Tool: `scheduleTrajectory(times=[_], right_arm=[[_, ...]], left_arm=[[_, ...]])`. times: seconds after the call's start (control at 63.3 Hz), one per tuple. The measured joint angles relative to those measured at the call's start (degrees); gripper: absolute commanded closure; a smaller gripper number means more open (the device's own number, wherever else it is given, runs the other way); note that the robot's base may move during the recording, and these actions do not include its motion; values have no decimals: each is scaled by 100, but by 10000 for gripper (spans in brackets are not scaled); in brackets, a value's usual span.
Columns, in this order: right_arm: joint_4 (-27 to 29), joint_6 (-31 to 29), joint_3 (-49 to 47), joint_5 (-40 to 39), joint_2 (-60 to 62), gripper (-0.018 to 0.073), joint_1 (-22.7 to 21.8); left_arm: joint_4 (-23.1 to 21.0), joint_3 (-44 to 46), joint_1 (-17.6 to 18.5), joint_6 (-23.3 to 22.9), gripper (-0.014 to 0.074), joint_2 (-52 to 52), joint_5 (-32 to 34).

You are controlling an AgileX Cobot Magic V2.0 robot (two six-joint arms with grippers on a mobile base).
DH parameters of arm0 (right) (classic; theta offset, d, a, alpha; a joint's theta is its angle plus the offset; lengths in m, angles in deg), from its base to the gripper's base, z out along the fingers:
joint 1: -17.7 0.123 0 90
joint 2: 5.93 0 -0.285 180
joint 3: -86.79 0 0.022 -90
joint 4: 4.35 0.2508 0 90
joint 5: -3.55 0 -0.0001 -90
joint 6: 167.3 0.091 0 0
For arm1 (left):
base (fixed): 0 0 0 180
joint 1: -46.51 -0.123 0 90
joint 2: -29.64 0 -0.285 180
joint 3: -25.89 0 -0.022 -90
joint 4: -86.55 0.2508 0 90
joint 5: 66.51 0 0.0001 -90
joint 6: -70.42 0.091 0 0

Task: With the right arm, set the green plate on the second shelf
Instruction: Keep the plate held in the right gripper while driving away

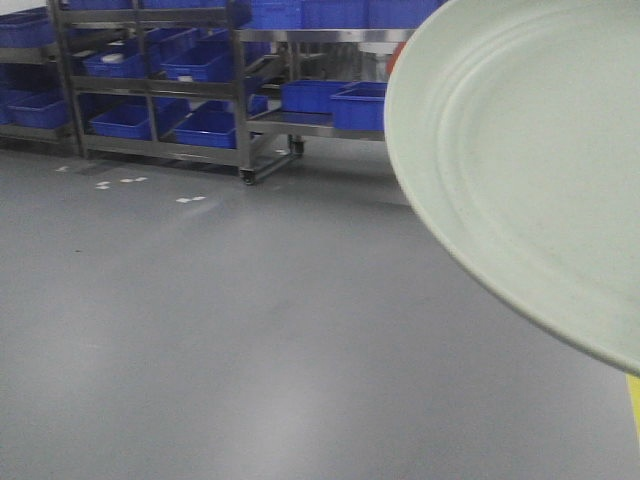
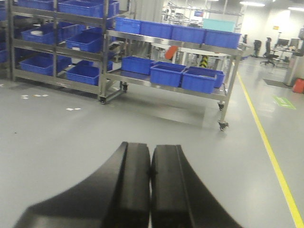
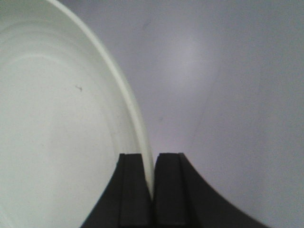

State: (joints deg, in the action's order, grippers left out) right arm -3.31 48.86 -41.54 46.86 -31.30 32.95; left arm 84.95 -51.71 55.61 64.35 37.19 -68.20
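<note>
Green plate [image 3: 57,118] hangs pinched by its rim in my right tool [image 3: 153,164], mid-carry I judge; next I must bring it level onto the second shelf.

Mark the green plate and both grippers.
green plate [image 1: 520,170]: front view, inner face.
right gripper [image 3: 153,164]: right wrist view, between jaws pinching rim.
left gripper [image 2: 151,153]: left wrist view, seam between shut jaws.
</note>
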Motion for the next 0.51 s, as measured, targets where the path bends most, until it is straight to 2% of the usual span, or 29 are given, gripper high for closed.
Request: scheduleTrajectory(times=[0.506], right_arm=[[0,0,0,30,11,506,0]], left_arm=[[0,0,0,0,466,0,0]])
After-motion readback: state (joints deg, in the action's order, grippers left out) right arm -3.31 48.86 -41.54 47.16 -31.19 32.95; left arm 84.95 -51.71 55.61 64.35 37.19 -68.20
